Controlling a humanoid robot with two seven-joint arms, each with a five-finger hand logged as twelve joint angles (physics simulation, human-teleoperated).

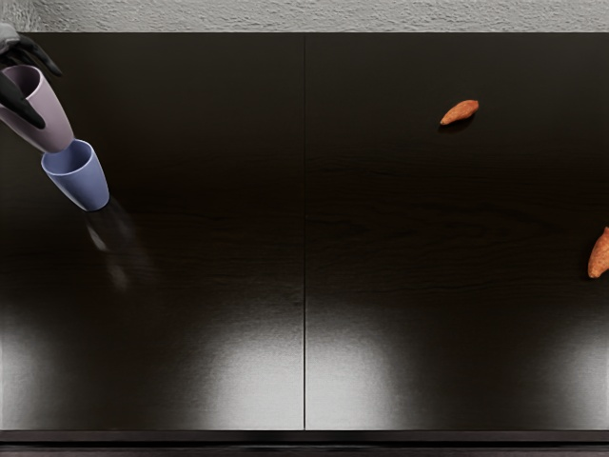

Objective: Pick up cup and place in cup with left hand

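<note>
Pinching the pink cup (53,116) in the left hand (11,46), near the blue cup (86,187). Centre over the opening, then lower slowly, avoiding the rim.

Dim, sharp view; pale glare pools on the table (238,257) well this side of the left hand (17,48), faint streaks closer.
</note>
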